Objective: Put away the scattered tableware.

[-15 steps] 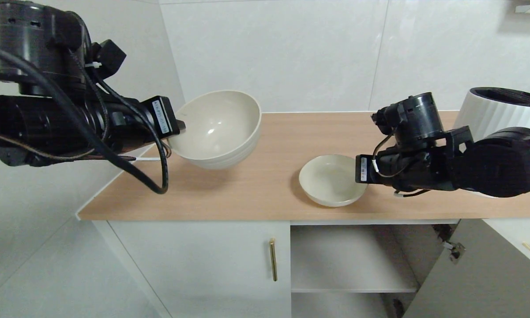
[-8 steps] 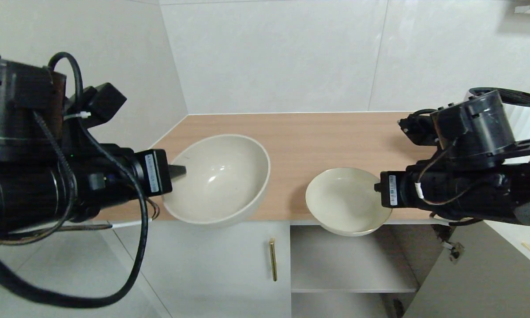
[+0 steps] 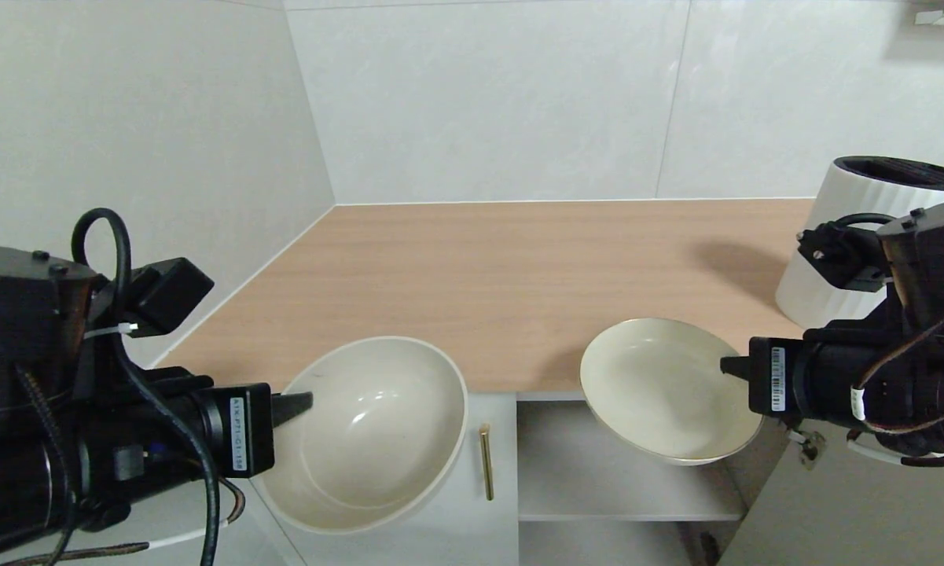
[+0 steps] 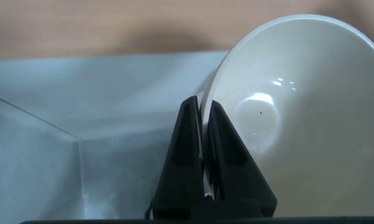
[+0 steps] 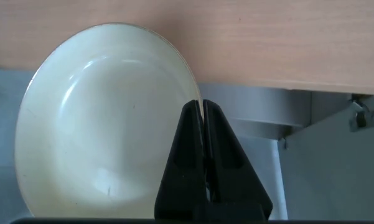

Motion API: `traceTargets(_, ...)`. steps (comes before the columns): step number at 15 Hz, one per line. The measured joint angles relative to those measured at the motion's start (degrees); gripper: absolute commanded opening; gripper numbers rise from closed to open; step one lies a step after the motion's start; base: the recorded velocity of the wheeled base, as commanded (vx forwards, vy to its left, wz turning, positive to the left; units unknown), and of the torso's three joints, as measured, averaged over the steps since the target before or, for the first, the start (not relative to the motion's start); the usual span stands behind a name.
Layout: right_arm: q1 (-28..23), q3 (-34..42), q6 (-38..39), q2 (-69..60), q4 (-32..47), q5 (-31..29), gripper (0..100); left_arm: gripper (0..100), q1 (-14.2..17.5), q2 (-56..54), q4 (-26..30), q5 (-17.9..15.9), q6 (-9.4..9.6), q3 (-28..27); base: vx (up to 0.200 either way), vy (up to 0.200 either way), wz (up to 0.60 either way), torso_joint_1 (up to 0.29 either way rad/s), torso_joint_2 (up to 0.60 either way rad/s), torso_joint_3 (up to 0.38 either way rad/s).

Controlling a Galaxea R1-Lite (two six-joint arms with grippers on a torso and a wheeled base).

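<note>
as jaws clamp, bowls [image 3: 377, 432] [image 3: 668, 393], rims apparently between

White ribbed container [image 3: 841, 196] — edge-cropped, its base seemingly hidden behind the right arm [image 3: 896, 377].

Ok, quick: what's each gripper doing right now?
Left gripper: closed on the rim of the large bowl.
Right gripper: closed on the rim of the small bowl.

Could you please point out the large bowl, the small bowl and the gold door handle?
large bowl [image 3: 365, 440], head view, inner bottom.
small bowl [image 3: 660, 393], head view, inner surface.
gold door handle [image 3: 486, 464], head view, mid-bar.
</note>
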Motion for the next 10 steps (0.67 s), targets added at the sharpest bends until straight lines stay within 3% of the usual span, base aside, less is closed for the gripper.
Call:
traceTargets(6, 0.3, 1.5, -0.28, 0.07, 0.02, -0.67, 0, 0, -0.07, 0.55, -0.09, -0.04, -0.13, 0.62, -0.2, 0.0, 0.0, 0.002, 0.0, 0.003)
traceTargets(10, 0.3, 1.83, -0.33, 0.74, 0.0, -1.15, 0, 0, 0.0, 0.61, 0.0, -0.04, 0.01, 0.63, 0.0, 0.0, 0.0, 0.0, 0.0, 0.0)
